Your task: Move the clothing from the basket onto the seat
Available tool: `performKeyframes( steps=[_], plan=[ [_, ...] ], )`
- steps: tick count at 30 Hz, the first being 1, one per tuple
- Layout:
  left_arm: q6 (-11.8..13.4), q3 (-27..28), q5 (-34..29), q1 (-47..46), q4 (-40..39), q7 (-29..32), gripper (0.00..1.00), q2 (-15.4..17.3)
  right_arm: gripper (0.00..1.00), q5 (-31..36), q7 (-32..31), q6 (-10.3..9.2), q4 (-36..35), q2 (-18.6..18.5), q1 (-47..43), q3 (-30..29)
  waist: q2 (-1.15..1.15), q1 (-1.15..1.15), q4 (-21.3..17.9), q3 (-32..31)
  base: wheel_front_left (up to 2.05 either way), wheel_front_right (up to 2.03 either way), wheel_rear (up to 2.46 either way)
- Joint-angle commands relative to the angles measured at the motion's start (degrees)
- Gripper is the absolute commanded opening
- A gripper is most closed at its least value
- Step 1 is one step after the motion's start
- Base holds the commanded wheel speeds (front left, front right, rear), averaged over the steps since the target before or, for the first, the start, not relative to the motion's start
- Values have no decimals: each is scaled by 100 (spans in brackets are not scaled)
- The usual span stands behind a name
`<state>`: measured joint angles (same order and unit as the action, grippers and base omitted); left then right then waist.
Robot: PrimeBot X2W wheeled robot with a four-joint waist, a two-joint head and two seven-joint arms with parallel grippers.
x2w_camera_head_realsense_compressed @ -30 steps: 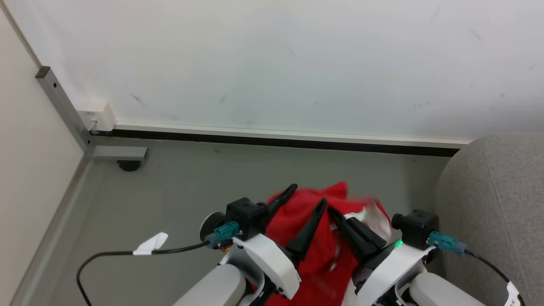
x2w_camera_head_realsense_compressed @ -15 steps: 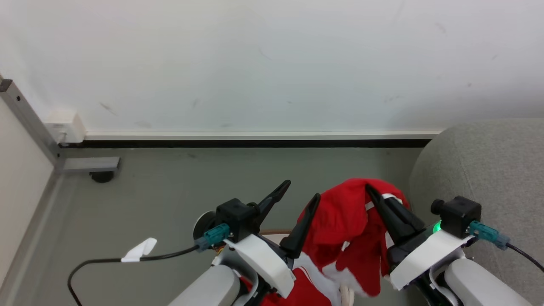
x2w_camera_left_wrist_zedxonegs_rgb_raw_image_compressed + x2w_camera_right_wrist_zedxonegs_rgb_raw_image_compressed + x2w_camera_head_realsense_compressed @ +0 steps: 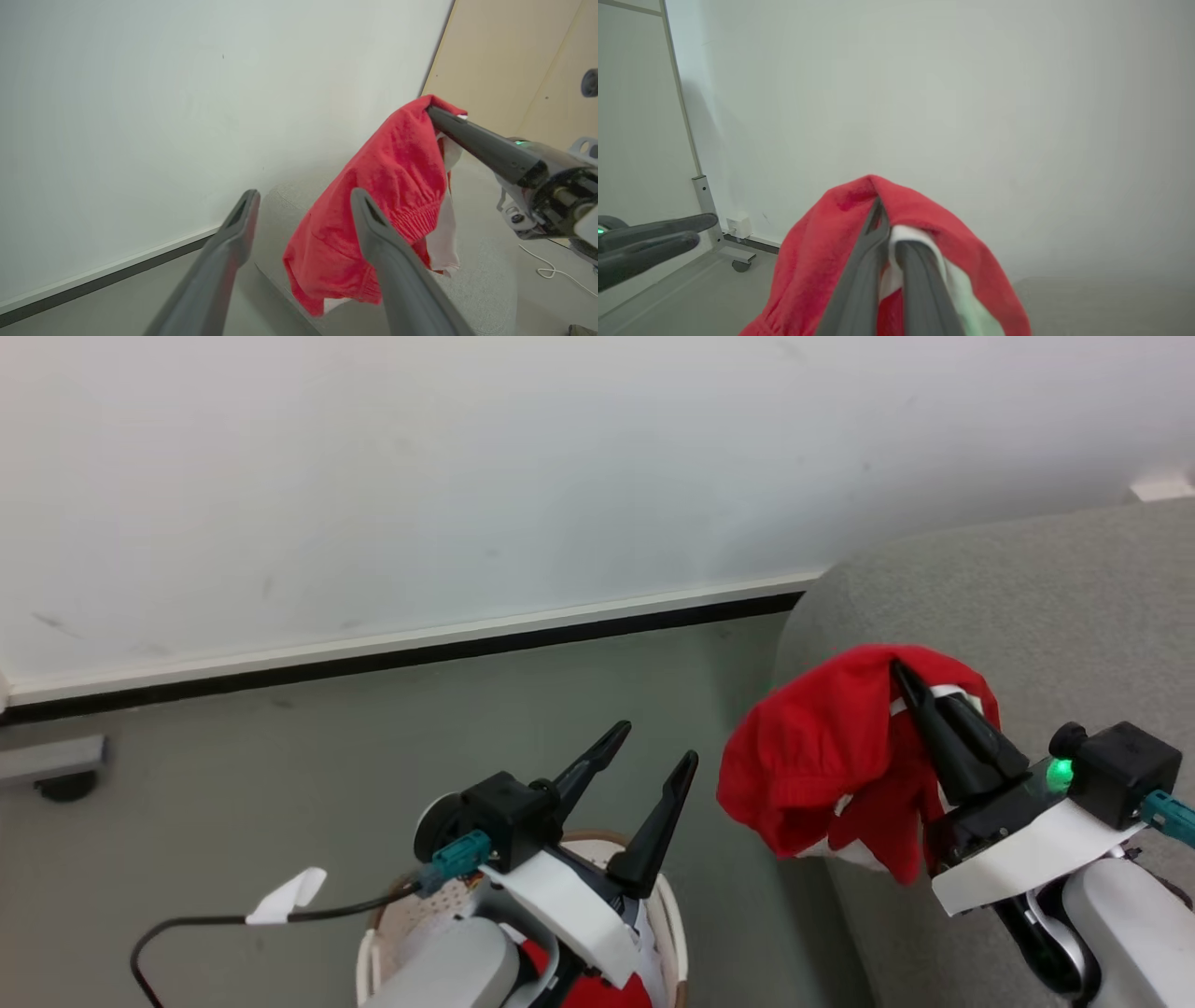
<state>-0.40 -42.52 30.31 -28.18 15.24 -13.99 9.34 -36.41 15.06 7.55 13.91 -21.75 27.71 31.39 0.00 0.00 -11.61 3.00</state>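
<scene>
A red piece of clothing (image 3: 822, 747) with white panels hangs draped over my right gripper (image 3: 901, 674), whose fingers are shut on its fabric, over the left edge of the grey seat (image 3: 1027, 607). The left wrist view shows the same clothing (image 3: 387, 200) hanging from the right gripper (image 3: 432, 112); in the right wrist view the gripper's fingers show in front of the clothing (image 3: 817, 261). My left gripper (image 3: 653, 747) stands open and empty above the cream basket (image 3: 667, 915), where more red clothing (image 3: 597, 989) lies under the arm. Its open fingers (image 3: 392, 261) frame the left wrist view.
A white wall (image 3: 467, 476) with a dark baseboard (image 3: 420, 653) runs behind the grey floor (image 3: 280, 784). A metal frame foot with a caster (image 3: 56, 775) sits at the far left. A black cable with a white tag (image 3: 280, 896) trails from the left wrist.
The view has swung right, bringing in more of the seat and the basket. My right gripper has carried the red clothing up and right, away from the left gripper, to the seat's edge.
</scene>
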Motion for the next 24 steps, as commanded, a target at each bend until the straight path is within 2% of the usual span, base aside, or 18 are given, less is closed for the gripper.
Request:
performKeyframes(
  steps=[1, 14, 24],
  plan=[
    [25, 8, -17, 12, -32, -16, 100, 35, 0, 77, 16, -12, -80, -62, -94, -80, 0, 0, -322, 79, 0, 0, 0],
    [7, -95, -22, -25, -139, 70, 100, 118, 0, 556, -18, -12, -602, -46, -617, -790, 0, 0, -1468, 108, 0, 0, 0],
    [22, -188, -11, -35, -157, 119, 100, 127, 0, 690, -128, -12, -834, 92, -920, -976, 0, 0, -1781, 190, 0, 0, 0]
  ],
)
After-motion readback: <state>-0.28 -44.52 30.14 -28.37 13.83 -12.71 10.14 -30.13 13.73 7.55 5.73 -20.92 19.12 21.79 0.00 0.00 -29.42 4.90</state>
